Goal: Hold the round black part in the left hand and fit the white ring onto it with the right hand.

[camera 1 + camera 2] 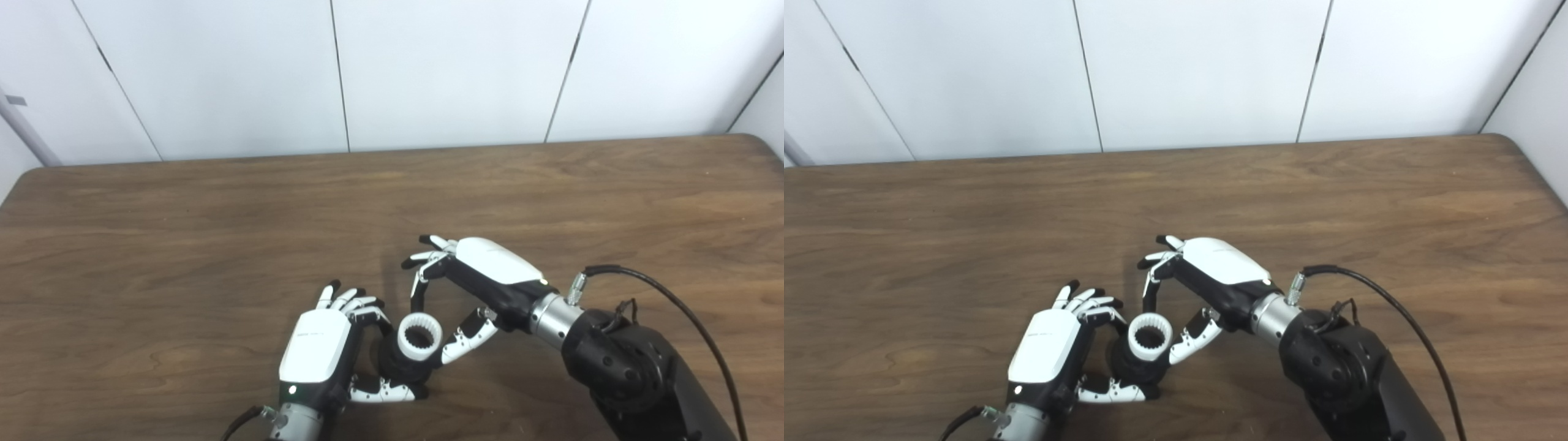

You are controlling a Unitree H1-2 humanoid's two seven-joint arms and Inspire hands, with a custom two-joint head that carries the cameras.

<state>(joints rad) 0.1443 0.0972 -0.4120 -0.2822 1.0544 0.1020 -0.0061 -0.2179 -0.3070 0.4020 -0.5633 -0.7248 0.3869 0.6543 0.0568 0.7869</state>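
Note:
The round black part (401, 364) sits in my left hand (318, 349), whose fingers and thumb are closed around it low on the table. The white toothed ring (420, 335) rests on top of the black part. My right hand (471, 275) reaches in from the right. Its curled forefinger touches the ring's far rim and its thumb (462, 343) lies against the ring's near right side, so it pinches the ring. The lower half of the black part is hidden by my left fingers. The same scene shows in the right eye view, with the ring (1150, 335) between both hands.
The brown wooden table (184, 245) stretches wide to the left, right and back. A white panelled wall (392, 67) stands behind it. A black cable (674, 300) loops off my right forearm.

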